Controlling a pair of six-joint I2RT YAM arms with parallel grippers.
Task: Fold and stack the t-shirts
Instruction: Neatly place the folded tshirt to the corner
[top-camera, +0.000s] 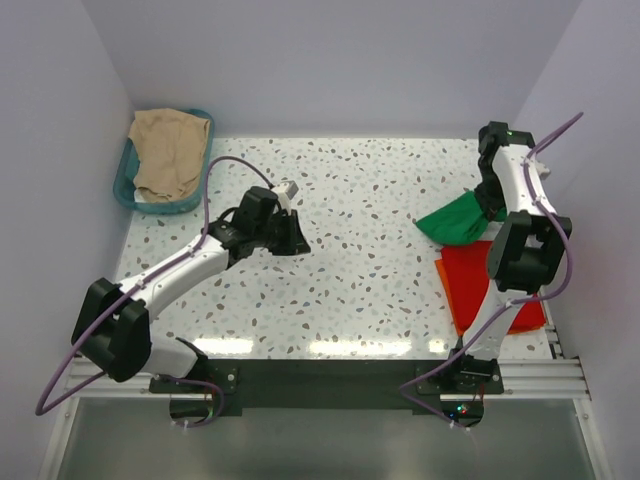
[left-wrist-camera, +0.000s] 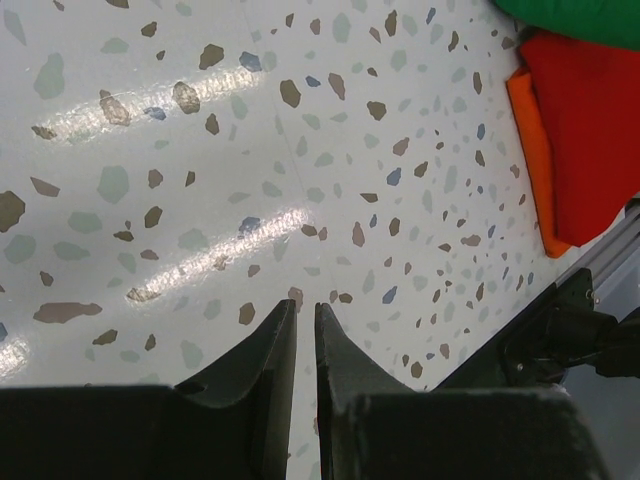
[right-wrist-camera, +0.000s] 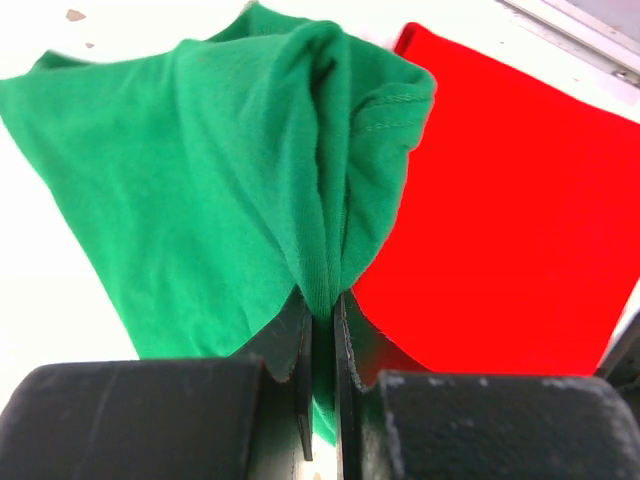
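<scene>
The desk (top-camera: 330, 290) is found to carry three garments on the right arm's side. The red t-shirt (right-wrist-camera: 520, 200) is laid flat on an orange one, apparently folded, just beside and below the right pincer (right-wrist-camera: 322, 312). The green t-shirt (right-wrist-camera: 200, 190) is pinched at a gathered fold between that pincer's jaws and hangs bunched, not folded. The left pincer (left-wrist-camera: 305, 325) is pressed nearly together on nothing, well apart from all three garments. The task is judged about half done: folding and stacking of the green t-shirt remain.
</scene>
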